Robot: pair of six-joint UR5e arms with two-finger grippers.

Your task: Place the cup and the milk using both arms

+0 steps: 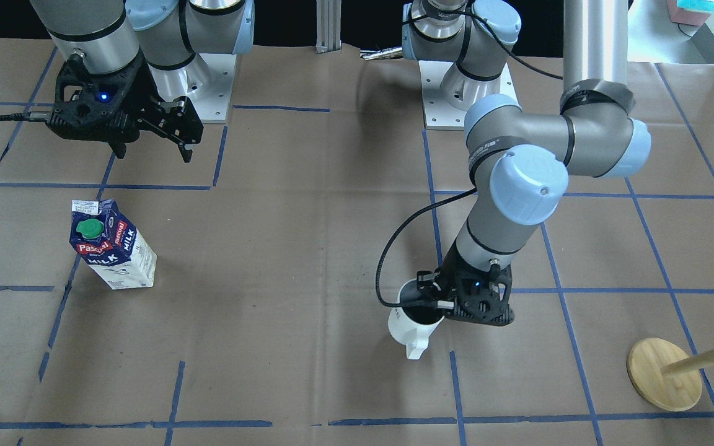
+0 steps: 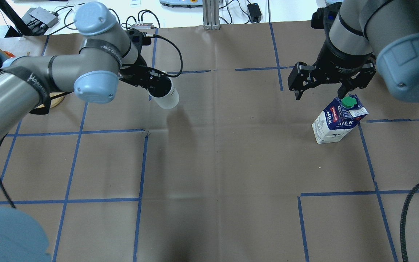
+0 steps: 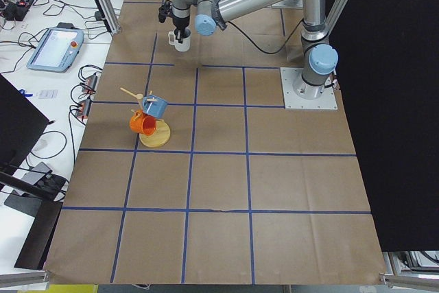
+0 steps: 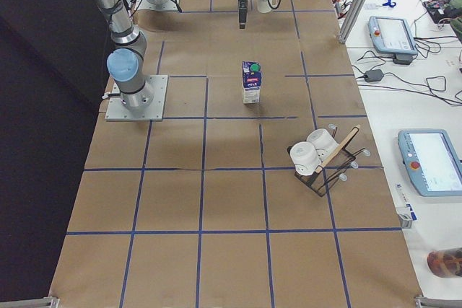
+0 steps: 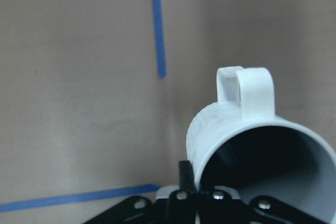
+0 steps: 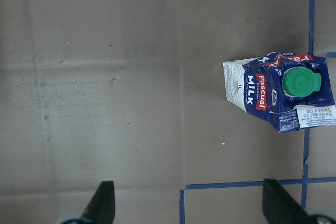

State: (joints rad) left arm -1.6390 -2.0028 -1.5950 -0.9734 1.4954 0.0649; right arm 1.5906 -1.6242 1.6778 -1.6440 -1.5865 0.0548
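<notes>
From my console, the left gripper [image 2: 154, 83] has the cup [image 1: 409, 328] by its rim. In the left wrist view the black fingers [image 5: 185, 179] are clamped on the cup's wall, one of them outside; the other I take to be inside the dark mouth. The cup is a plain white ceramic mug with a dark grey inside. Its loop handle points away from the gripper, toward the operators' side of the table [image 1: 307, 248]. It hangs tilted, its mouth turned up toward the wrist. Its base is clear of the brown paper. It is over the robot's left half, near a stub of blue tape.

The milk [image 1: 112, 244] stands upright on the robot's right half, well apart from the cup. Its base is beside a crossing of the blue tape lines. It is a tall gable-top carton with a dark blue upper part and a white base. It carries red "Pascual" patches and white "MILK" lettering, and the round green cap sits on the slope of the roof. The top folds look a little creased, and a white panel of small print lies next to the cap.

The right gripper [image 1: 154, 145] hovers above the table on the robot's side of the carton, not touching it. Its fingers [image 6: 102, 205] are spread wide apart and hold nothing.
</notes>
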